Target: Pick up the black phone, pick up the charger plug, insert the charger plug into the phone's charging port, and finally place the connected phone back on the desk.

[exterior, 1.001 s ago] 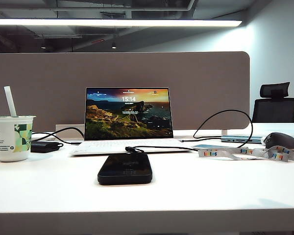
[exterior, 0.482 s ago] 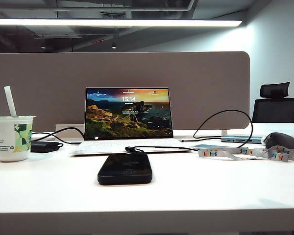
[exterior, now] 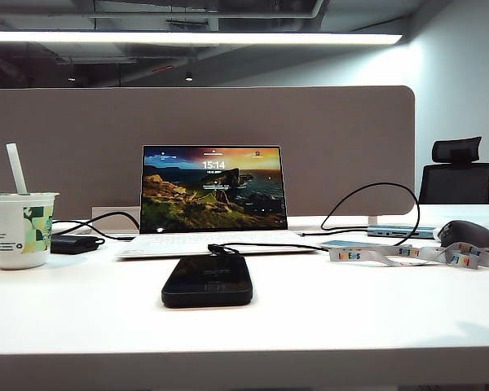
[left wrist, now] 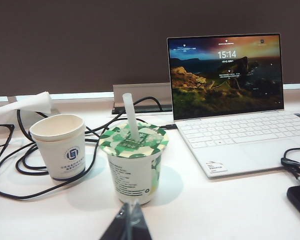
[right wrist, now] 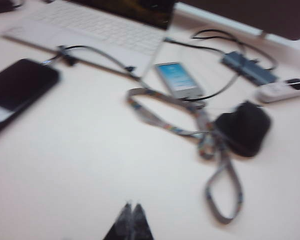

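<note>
Black phone [exterior: 207, 281] lies flat mid-counter [exterior: 350, 318], bare surface toward the front edge. Left hand [left wrist: 126, 222] and right hand [right wrist: 128, 220] hover clenched, empty.

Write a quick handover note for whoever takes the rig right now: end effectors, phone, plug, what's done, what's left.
Left end effector: shut, empty, above the desk near the sealed cup.
Right end effector: shut, empty, over bare desk beside the lanyard.
Black phone: flat on the desk before the laptop.
Charger plug: at the phone's far edge; connection unclear.
Done: unclear, since the plug's connection can't be made out. Left: unclear for the same reason; check the plug first.
</note>
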{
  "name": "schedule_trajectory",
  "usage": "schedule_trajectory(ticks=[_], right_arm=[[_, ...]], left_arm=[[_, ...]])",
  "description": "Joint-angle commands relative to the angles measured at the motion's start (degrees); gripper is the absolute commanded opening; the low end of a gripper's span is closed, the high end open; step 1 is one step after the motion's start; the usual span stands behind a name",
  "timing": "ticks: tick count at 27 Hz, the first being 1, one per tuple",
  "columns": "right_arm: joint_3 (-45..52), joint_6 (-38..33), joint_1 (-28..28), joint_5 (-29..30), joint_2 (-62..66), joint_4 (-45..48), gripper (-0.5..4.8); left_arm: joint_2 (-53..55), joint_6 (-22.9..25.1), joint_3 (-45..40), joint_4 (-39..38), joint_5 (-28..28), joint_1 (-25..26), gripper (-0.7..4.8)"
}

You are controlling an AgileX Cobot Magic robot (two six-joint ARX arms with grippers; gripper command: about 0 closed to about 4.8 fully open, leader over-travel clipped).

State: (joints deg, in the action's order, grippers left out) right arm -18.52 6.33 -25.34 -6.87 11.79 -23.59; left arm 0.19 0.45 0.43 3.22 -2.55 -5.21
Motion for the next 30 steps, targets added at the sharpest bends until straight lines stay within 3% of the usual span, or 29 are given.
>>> schedule_trajectory(ticks=[1, 6, 19, 26, 30], right_arm=[[5.8, -0.1, 2.4, -3.1, -1.6, 13.9, -0.04], [13.0, -0.2, 6.5, -2.3, -2.1, 25.3, -0.04], [18.2, -0.4, 16.7, -1.3, -8.4, 26.6, -0.04], [18.2, -8.0, 20.8, -0.2, -11.6, 27.1, -0.04], [18.3, -8.3, 22.7, 4.9, -11.6, 26.4, -0.04]], left_arm=[[0.0, 0.2, 0.0, 0.6, 0.4, 0.1, -0.06], [0.0, 0.2, 0.0, 0.6, 0.0, 0.1, -0.05], [0.0, 0.2, 0.0, 0.6, 0.2, 0.1, -0.06], [0.0, 0.2, 0.0, 0.5, 0.2, 0.1, -0.06], [0.0, 0.2, 0.0, 0.5, 0.2, 0.1, -0.06]])
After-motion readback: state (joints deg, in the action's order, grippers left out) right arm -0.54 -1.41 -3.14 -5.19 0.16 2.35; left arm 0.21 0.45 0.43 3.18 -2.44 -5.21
